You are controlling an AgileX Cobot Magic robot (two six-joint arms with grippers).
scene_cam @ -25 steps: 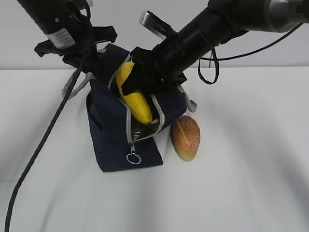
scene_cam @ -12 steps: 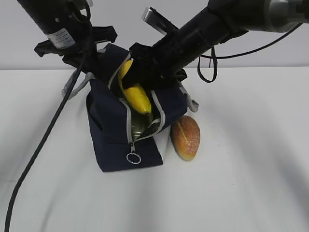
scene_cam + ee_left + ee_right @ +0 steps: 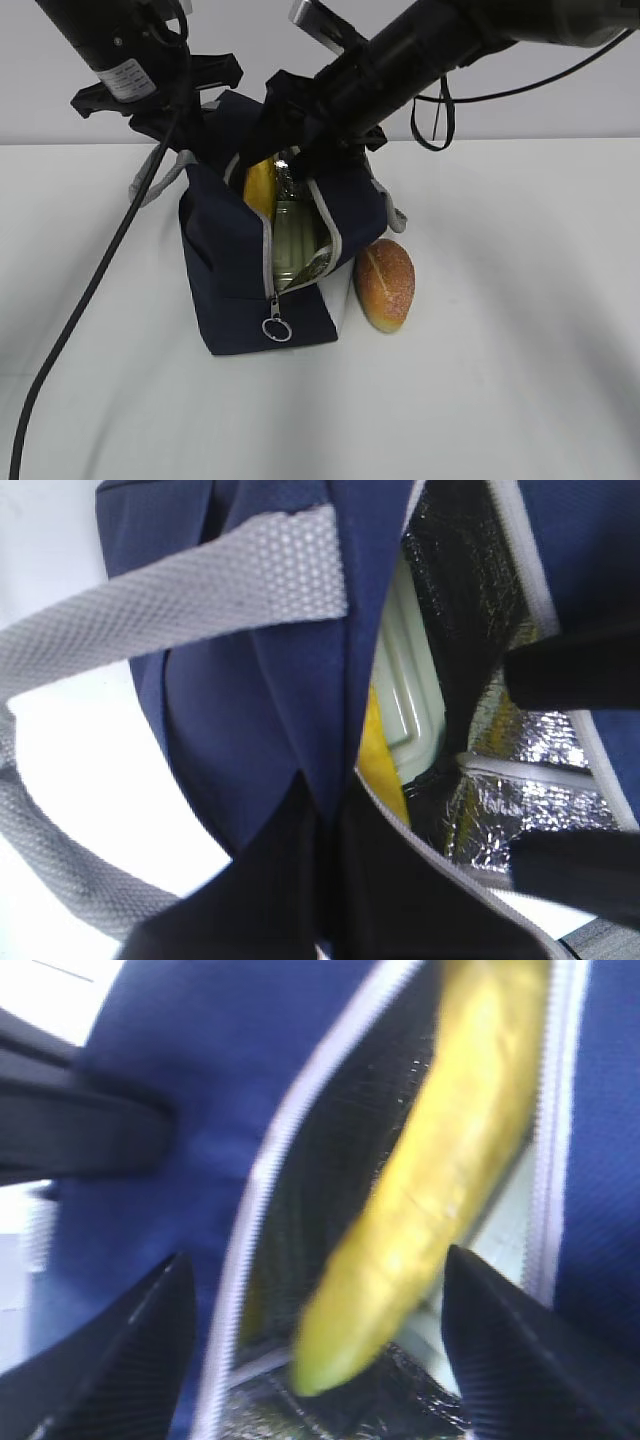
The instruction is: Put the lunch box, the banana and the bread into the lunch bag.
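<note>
The navy lunch bag (image 3: 225, 265) stands open at the table's middle. My left gripper (image 3: 190, 125) is shut on its rear left rim; in the left wrist view (image 3: 330, 880) the dark fabric is pinched between the jaws. The banana (image 3: 259, 186) lies in the opening along the left wall, its upper end still showing. The lunch box's sage-green lid (image 3: 292, 240) shows inside the bag, also in the left wrist view (image 3: 412, 685). My right gripper (image 3: 300, 150) hovers open over the opening, its fingers (image 3: 530, 1355) wide on either side of the banana (image 3: 440, 1170). The bread (image 3: 384, 283) lies on the table against the bag's right side.
A grey strap handle (image 3: 150, 180) hangs off the bag's left rear, and another (image 3: 397, 215) off the right. The left arm's black cable (image 3: 90, 290) trails down over the table at the left. White table (image 3: 520, 350) surrounds the bag.
My right gripper has opened and let go of the banana, which has slid down into the bag beside the lunch box. The left gripper and the bread have not moved.
</note>
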